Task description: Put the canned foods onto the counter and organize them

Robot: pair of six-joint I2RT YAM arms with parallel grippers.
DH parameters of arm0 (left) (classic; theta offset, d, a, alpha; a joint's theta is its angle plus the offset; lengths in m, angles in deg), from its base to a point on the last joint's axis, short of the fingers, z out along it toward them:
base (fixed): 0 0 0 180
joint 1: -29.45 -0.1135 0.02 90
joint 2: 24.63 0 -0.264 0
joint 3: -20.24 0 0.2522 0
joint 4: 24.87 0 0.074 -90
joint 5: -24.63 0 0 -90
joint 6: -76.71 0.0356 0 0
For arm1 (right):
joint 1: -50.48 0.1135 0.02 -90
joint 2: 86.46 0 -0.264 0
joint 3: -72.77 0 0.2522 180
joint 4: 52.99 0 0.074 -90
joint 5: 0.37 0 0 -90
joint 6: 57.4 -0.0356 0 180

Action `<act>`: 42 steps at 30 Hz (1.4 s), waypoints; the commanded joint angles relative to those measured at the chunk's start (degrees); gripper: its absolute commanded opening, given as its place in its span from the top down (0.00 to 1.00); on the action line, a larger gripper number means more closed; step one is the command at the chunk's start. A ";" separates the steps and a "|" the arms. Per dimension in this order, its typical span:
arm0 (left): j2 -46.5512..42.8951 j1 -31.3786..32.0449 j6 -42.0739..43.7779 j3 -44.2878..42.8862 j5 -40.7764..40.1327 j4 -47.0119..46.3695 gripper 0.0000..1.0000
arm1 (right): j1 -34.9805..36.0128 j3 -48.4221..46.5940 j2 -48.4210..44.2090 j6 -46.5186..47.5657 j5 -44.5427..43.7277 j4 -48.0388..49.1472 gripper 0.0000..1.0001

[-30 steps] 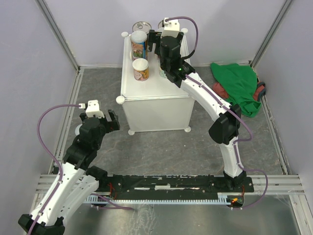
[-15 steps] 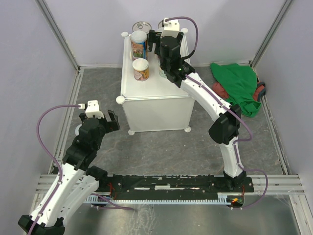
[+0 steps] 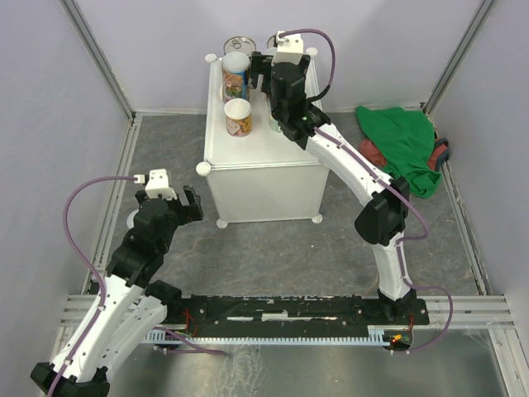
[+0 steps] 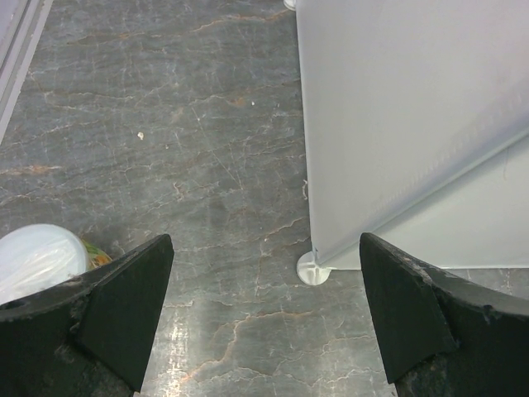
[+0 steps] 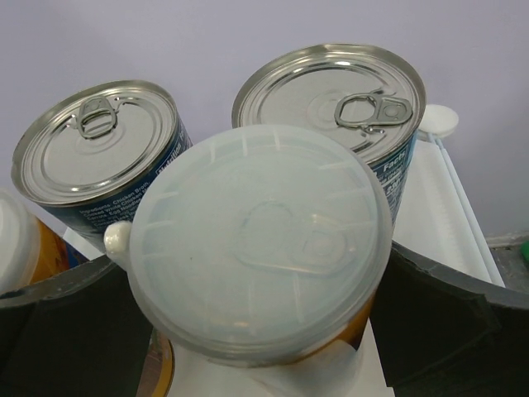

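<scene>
Currently the right gripper [image 5: 256, 281] is open around a white-lidded cylindrical can [image 5: 258, 240] at the far edge of the white plastic counter [image 3: 264, 153], beside two blue-labelled silver-topped cans [image 5: 331, 95]. The left gripper [image 4: 264, 318] gapes over grey floor [image 4: 165, 124].

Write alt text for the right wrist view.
A white-lidded can fills the centre, flanked by the right hand's two black fingers; whether they grip it is unclear. Behind it on the white counter stand two blue-labelled pull-tab cans, with an orange-labelled can at the left edge.
</scene>
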 commanded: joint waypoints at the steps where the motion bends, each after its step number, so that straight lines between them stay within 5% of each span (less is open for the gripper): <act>1: 1.43 -0.26 -1.24 -1.70 -0.43 -1.52 0.01 | 1.76 3.34 -1.20 0.46 0.46 -4.73 0.01; 17: 14.66 -0.45 -6.15 -15.74 -12.51 8.42 0.01 | 2.11 11.71 -7.85 7.10 2.36 -4.38 0.01; 26: 25.58 -1.77 -23.17 -18.98 -20.19 15.62 0.01 | 2.04 17.80 -11.96 11.26 2.87 -0.82 0.01; 42: 35.31 -22.45 -46.52 -21.52 -16.86 25.39 0.01 | -0.94 32.08 -23.10 4.86 7.51 2.15 0.01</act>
